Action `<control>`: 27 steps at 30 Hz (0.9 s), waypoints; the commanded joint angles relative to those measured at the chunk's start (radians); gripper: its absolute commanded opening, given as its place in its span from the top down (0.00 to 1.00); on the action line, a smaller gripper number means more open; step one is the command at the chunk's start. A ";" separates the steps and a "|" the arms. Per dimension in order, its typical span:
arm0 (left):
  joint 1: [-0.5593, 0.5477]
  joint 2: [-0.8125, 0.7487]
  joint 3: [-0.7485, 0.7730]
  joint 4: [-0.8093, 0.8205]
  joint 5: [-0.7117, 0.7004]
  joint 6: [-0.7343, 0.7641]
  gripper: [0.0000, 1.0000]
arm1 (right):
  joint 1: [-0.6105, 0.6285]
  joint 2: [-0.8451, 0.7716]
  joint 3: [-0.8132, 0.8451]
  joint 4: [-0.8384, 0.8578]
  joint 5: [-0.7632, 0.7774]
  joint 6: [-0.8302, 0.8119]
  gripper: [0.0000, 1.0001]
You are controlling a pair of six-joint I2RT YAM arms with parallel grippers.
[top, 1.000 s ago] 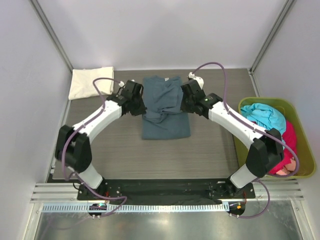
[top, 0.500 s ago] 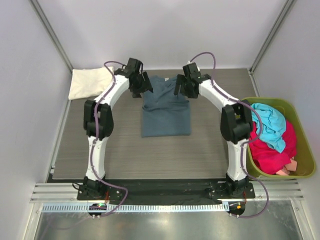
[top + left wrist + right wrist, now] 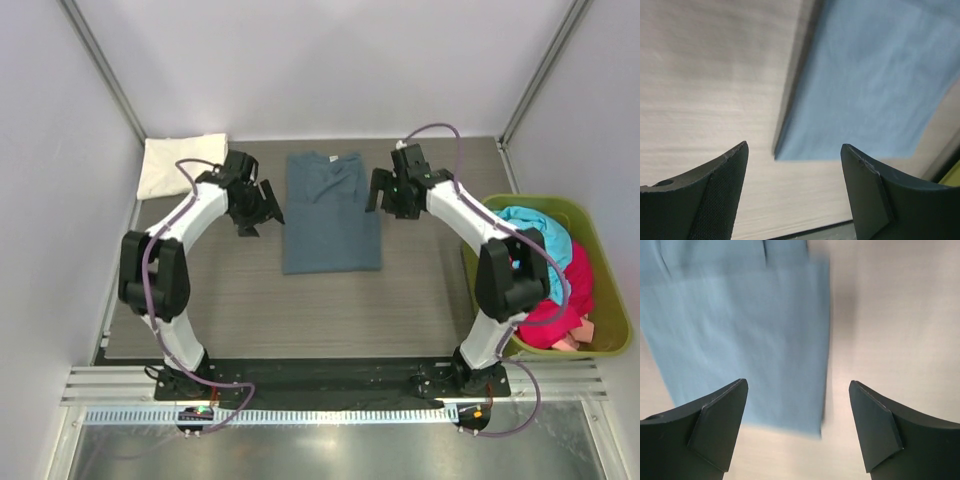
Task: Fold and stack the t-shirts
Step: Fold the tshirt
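Note:
A dark slate-blue t-shirt lies flat on the table as a tall folded rectangle, collar at the far end. My left gripper hovers just left of it, open and empty. The left wrist view shows the same shirt with its near corner ahead of the open left gripper. My right gripper hangs open just right of the shirt. In the right wrist view the shirt's edge runs ahead of the empty right gripper. A folded cream-white t-shirt lies at the back left.
An olive-green bin stands at the right table edge and holds a turquoise shirt on top of a pink-red one. Walls close in the table at the back and both sides. The arm bases sit along the near edge.
Both grippers were shut on the blue shirt over its middle a second ago. They carried it back, opened and let go, then drew apart to either side. The shirt now lies flat.

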 commanded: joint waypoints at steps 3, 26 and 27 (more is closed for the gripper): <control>-0.057 -0.165 -0.264 0.249 0.054 -0.010 0.25 | 0.023 -0.193 -0.323 0.134 -0.112 0.077 0.13; -0.134 -0.167 -0.620 0.498 0.083 -0.063 0.37 | 0.040 -0.127 -0.604 0.367 -0.209 0.118 0.58; -0.134 -0.164 -0.622 0.517 0.088 -0.069 0.40 | 0.040 -0.125 -0.609 0.381 -0.212 0.120 0.61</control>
